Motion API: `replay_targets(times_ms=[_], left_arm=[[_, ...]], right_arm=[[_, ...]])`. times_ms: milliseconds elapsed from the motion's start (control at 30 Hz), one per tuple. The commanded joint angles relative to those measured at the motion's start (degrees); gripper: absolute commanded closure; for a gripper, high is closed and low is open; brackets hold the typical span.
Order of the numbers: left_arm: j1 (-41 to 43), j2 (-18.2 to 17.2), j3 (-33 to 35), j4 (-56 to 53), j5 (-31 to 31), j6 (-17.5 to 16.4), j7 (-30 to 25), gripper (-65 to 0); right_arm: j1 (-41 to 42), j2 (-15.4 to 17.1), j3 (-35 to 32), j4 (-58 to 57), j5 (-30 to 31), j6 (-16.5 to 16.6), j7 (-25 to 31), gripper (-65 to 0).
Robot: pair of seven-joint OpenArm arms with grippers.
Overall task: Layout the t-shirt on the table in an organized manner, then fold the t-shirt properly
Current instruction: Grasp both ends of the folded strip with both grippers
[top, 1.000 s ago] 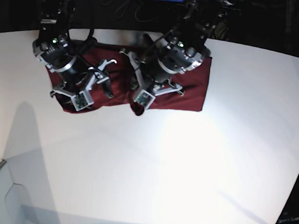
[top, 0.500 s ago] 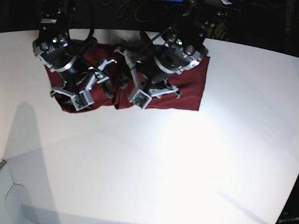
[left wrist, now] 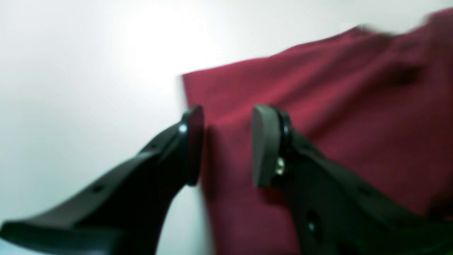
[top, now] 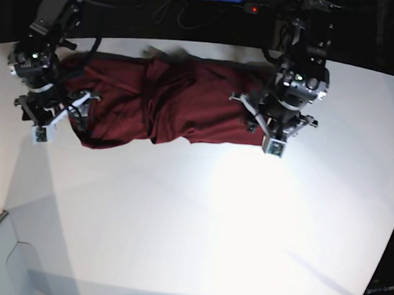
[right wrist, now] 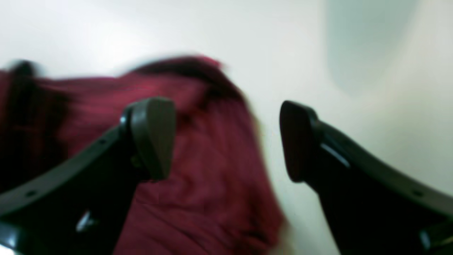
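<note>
The dark maroon t-shirt lies as a long, partly folded band across the top of the base view on the white table, with a raised ridge of bunched cloth near its middle and a rumpled corner at its left end. The left gripper sits over the band's right end, at the right of the base view; its jaws stand apart with nothing pinched, one finger over bare table just beside the shirt's edge and the other over the cloth. The right gripper hangs at the band's left end, jaws spread wide and empty, straddling the fabric edge in the same way. The risk I see is an uneven pick: if either gripper closes where it stands, it may catch only the top layer, or slide off the hem, so one end lifts while the other stays put and the middle ridge deepens rather than flattens. A pull from both ends at differing heights could also twist the band and undo the layering already there
</note>
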Motion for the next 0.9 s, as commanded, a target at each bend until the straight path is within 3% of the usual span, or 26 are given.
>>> replay_targets(times_ms=[0, 333, 467, 767, 867], left_arm=[[-0.83, 0.43, 0.27, 0.74, -0.61, -0.29, -1.12, -22.1], [-1.27, 0.43, 0.36, -2.42, -0.61, -0.29, -1.2, -22.1], [-1.27, 0.43, 0.27, -2.51, -0.61, -0.29, -1.2, -22.1], [-1.27, 0.43, 0.18, -2.51, -0.61, -0.29, -1.2, -22.1], [-1.27, 0.43, 0.18, -1.81, -0.61, -0.29, -1.2, -22.1]], right_arm=[[1.14, -0.03, 0.57, 0.87, 1.19, -0.01, 0.26, -46.6], [1.5, 0.23, 5.5, -10.83, 1.28, -0.01, -0.54, -46.6], [1.06, 0.23, 5.67, -12.85, 1.28, -0.01, 2.63, -46.5], [0.18, -0.12, 5.23, -15.84, 1.28, 0.08, 2.45, -46.2], [0.09, -0.12, 5.23, -18.3, 1.28, 0.34, 2.37, -40.2]])
